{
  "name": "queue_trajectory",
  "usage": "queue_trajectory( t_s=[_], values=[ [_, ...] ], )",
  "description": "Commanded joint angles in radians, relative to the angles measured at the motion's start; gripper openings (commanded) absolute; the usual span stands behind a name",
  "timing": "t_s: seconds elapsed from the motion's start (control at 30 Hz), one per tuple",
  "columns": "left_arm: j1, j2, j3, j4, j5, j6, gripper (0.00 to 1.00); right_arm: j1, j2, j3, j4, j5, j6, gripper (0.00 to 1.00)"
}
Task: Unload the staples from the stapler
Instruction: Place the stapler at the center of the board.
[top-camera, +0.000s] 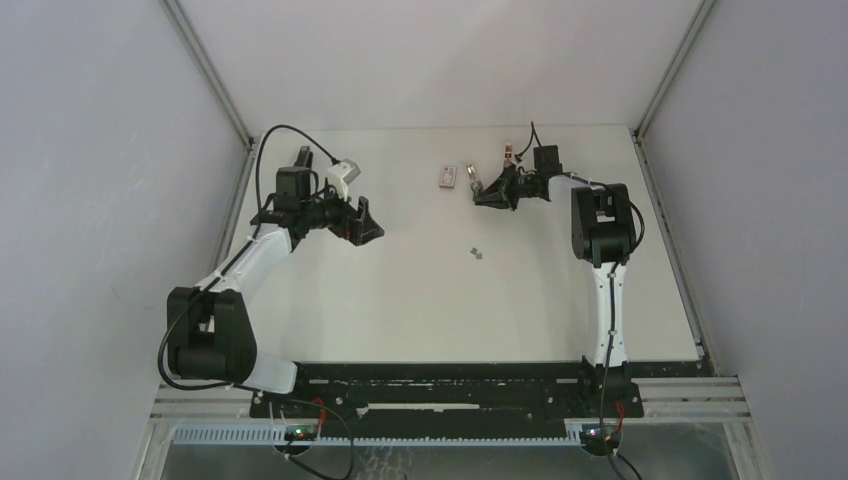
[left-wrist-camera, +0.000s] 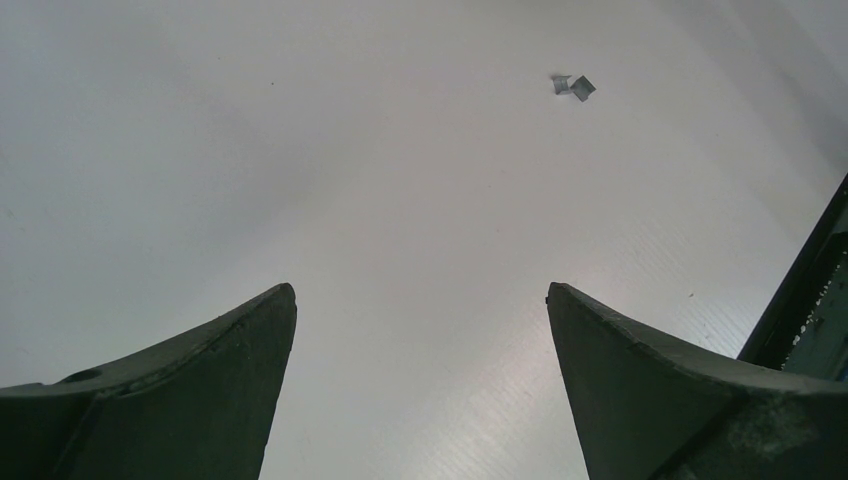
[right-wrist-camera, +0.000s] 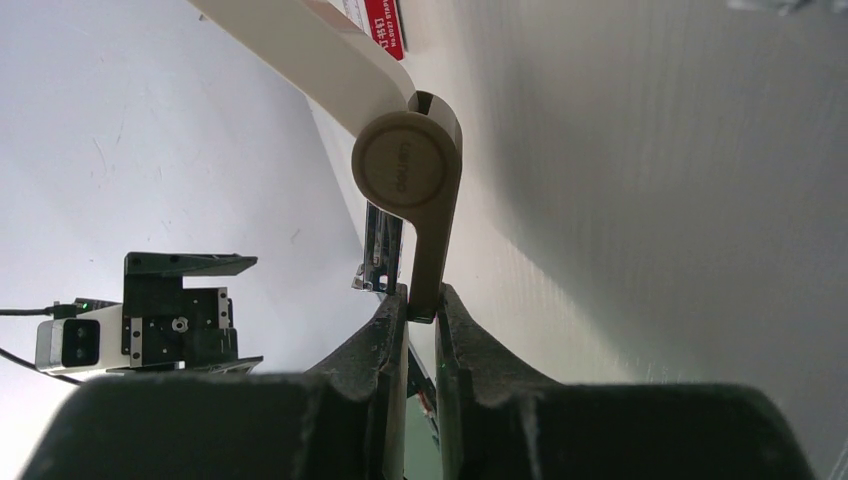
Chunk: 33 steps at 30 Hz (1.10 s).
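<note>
Top external: staples (top-camera: 476, 253) lie on table (top-camera: 420, 300), well apart from edges and stapler (top-camera: 474, 182).

The stapler (right-wrist-camera: 310, 55) carries embossed lettering on its round hinge cap (right-wrist-camera: 405, 168), and the box beside it white characters on a red label (right-wrist-camera: 385, 25), neither legible.

Top external looked down from high behind, far, over whole table (top-camera: 400, 300). Left wrist faced table closely, sharing staples (left-wrist-camera: 572, 87), upper right, with top. Right wrist sat very near stapler (right-wrist-camera: 405, 170).
</note>
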<state>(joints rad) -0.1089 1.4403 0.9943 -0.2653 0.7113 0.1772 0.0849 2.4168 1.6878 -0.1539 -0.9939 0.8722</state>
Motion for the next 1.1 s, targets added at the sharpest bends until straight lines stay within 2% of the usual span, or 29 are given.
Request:
queue_trajectory(
  t_s=[0.0, 0.77, 1.07],
  values=[
    [0.005, -0.006, 0.024, 0.010, 0.020, 0.012, 1.00, -0.007, 0.007, 0.006, 0.050, -0.030, 0.019, 0.05],
    [0.005, -0.003, 0.025, 0.013, 0.027, 0.012, 1.00, -0.010, 0.023, -0.005, 0.038, -0.029, 0.012, 0.19],
    [0.005, -0.009, 0.024, 0.014, 0.027, 0.012, 1.00, -0.011, -0.002, -0.015, 0.020, -0.015, -0.012, 0.21]
  ],
)
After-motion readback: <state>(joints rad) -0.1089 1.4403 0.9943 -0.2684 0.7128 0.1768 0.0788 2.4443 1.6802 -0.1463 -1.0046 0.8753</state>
